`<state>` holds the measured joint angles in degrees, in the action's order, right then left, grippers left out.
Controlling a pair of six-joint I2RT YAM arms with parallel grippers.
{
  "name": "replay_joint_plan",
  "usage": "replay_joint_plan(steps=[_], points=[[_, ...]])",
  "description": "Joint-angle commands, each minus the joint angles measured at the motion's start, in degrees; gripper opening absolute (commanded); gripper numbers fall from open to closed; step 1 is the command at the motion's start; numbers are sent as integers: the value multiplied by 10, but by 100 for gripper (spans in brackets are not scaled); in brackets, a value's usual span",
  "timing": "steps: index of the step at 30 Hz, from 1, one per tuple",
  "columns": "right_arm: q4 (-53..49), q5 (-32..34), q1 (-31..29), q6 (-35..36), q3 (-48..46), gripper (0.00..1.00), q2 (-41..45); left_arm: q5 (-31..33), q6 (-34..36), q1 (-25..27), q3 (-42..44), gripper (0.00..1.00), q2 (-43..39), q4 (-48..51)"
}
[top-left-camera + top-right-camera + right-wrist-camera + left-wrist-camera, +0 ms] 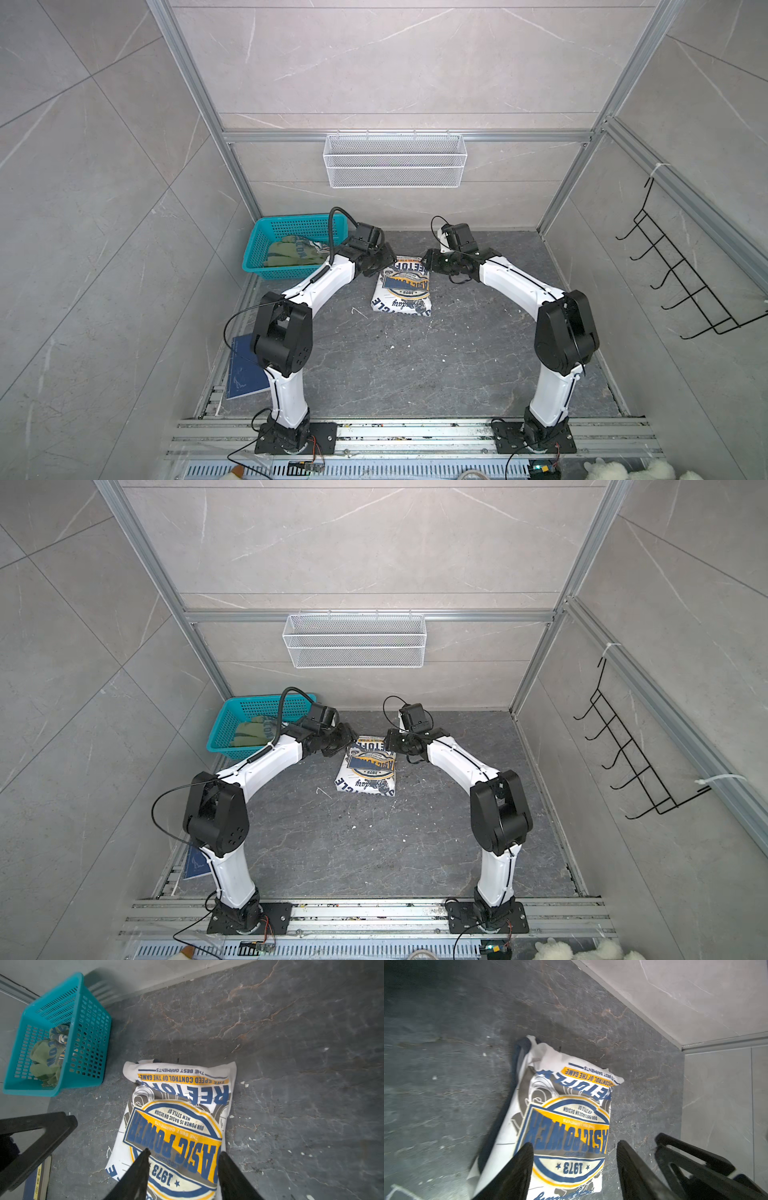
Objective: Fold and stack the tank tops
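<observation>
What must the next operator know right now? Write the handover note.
Left gripper: open, empty, by the far left corner of the folded white cloth tank top with the navy-yellow badge.
Right gripper: open, empty, by its far right corner.
White top: lies folded mid-table, badge up.
Olive green cloth tank top: crumpled in the teal plastic basket, far left.
Done: white top folded.
Left: take out the olive top, fold it, stack the two.
</observation>
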<state>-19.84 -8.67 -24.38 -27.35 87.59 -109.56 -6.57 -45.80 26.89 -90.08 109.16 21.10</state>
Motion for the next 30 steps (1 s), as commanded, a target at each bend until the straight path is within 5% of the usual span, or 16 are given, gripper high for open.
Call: replay_joint_plan(steps=[1,15,19,25,30], points=[[-8,-10,-4,10,31,55,-57,-35,17,1,-36,64,62,-27],[-88,21,-2,20,235,42,-242,46,38,-18,-190,61,238,9],[-161,66,2,14,326,47,-299,77,40,-29,-250,63,285,76],[-275,74,5,38,486,50,-363,57,55,-34,-272,67,260,100],[-288,75,6,60,458,59,-287,57,80,-34,-263,70,182,144]])
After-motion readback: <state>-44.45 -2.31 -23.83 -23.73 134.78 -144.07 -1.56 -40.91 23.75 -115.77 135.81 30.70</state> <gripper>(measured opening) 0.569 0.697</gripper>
